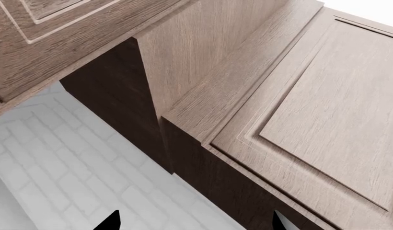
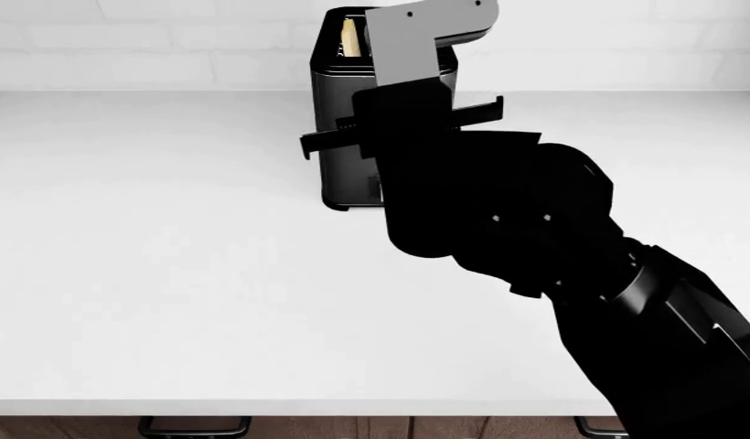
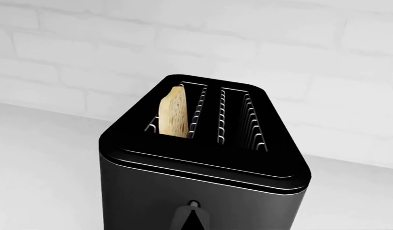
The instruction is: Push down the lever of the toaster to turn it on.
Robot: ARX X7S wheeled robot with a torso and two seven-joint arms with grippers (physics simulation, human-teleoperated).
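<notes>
The toaster (image 2: 338, 119) stands upright at the back of the white counter, dark-sided with a black slotted top. In the right wrist view the toaster (image 3: 203, 158) fills the middle, with a slice of bread (image 3: 173, 115) in one slot. The lever (image 3: 194, 204) is a small dark knob near the top of the narrow face. My right gripper (image 3: 192, 215) is shut, its joined tips touching or just under the knob. My right arm (image 2: 498, 219) hides that face in the head view. My left gripper (image 1: 195, 223) is open and empty, facing cabinets, and is out of the head view.
The white counter (image 2: 167, 274) stretches wide on both sides of the toaster, with a white brick wall (image 2: 131, 37) behind. Wooden wall cabinets (image 1: 337, 110) and brick backsplash (image 1: 68, 177) fill the left wrist view. Drawer handles (image 2: 192, 425) show below the counter's front edge.
</notes>
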